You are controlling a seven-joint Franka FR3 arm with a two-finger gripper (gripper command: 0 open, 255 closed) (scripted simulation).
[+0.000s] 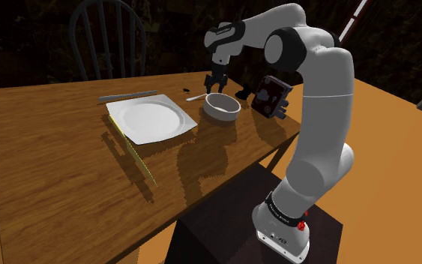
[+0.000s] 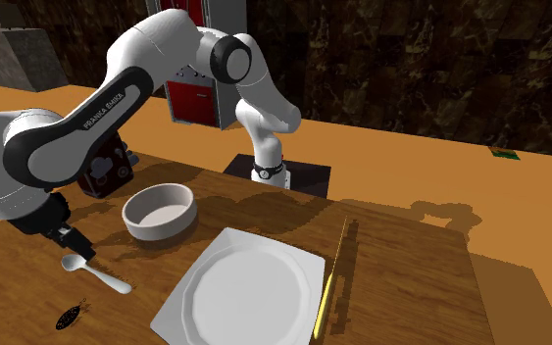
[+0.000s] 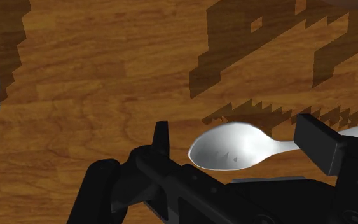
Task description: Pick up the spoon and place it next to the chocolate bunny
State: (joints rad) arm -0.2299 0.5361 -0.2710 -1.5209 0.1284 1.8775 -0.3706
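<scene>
Gripper (image 3: 238, 137) low over spoon (image 3: 231, 151) on wooden table (image 3: 107, 76).
Black fingers stand wide apart and hold nothing; the pale spoon's bowl lies on the tabletop between them, its handle running out past one finger. A white bowl (image 2: 156, 231) sits just beside the gripper, and the dark chocolate bunny (image 2: 107, 172) stands to the side, near the fingers.

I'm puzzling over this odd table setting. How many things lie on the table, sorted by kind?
Plate: 1
Bowl: 1
Spoon: 1
Grey utensil: 1
Yellow stick: 1
Small black things: 2
Dark red-brown object: 1
Total: 8
</scene>
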